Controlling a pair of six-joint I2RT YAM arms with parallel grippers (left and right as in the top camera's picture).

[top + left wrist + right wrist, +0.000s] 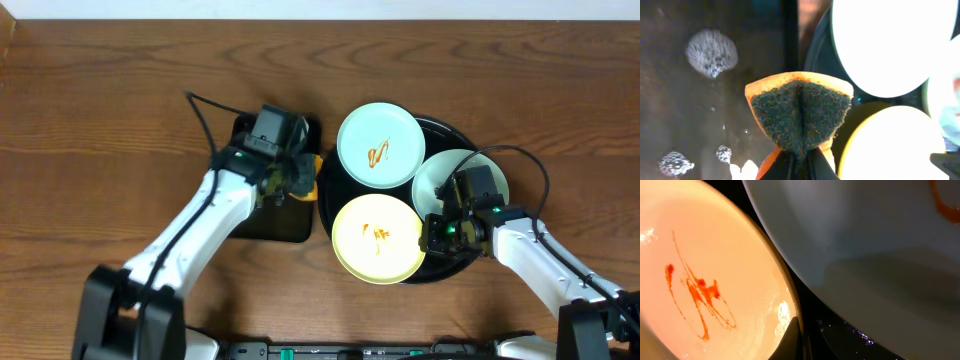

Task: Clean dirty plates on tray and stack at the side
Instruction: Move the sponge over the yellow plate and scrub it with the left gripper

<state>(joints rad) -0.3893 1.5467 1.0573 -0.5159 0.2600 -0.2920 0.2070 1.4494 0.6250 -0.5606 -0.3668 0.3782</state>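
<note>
The round black tray (pixel 497 158) holds three plates. A mint-blue plate (pixel 378 145) with a sauce squiggle lies at its back. A yellow plate (pixel 378 238) with sauce lies at its front. A second mint-blue plate (pixel 450 170) lies at the right, partly under my right arm. My right gripper (pixel 432 235) is shut on the yellow plate's right rim; the right wrist view shows its fingers (pixel 802 340) pinching that rim (pixel 705 280). My left gripper (pixel 297 182) is shut on a folded orange sponge (pixel 800 115), dark pad outward, just left of the tray.
A smaller rectangular black tray (pixel 262 222) lies under my left arm, with foam blobs (pixel 712 52) on it. Bare brown wooden table (pixel 100 100) surrounds both trays. In the right wrist view a mint-blue plate (pixel 865 240) sits close beside the yellow one.
</note>
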